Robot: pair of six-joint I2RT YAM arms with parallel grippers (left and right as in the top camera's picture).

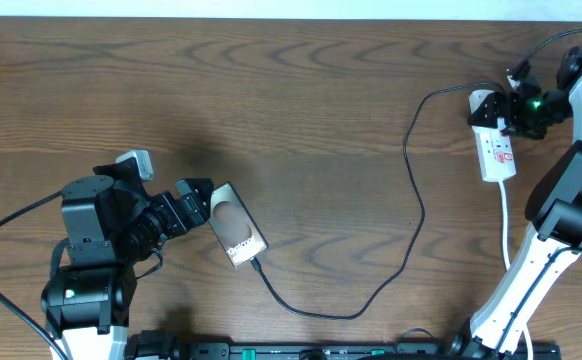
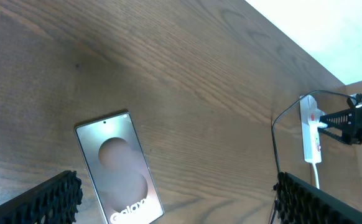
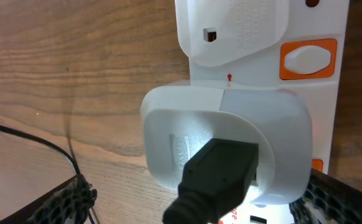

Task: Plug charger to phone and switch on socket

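The phone (image 1: 236, 228) lies face up and slanted on the wood table; in the left wrist view the phone (image 2: 119, 168) shows white lettering. My left gripper (image 1: 203, 202) is open at its far end, and the phone lies ahead of the fingers (image 2: 44, 199), well below them. The charger cable (image 1: 411, 190) runs from the phone's near end in a loop to its black plug (image 3: 221, 174). That plug sits in a white adapter (image 3: 231, 124) on the socket strip (image 1: 496, 145). My right gripper (image 1: 501, 112) is open astride the adapter, beside an orange switch (image 3: 308, 59).
The socket's white cord (image 1: 506, 225) trails toward the front beside the right arm's white base (image 1: 531, 275). The left arm's base (image 1: 86, 270) stands at the front left. A black rail (image 1: 301, 350) runs along the table's front edge.
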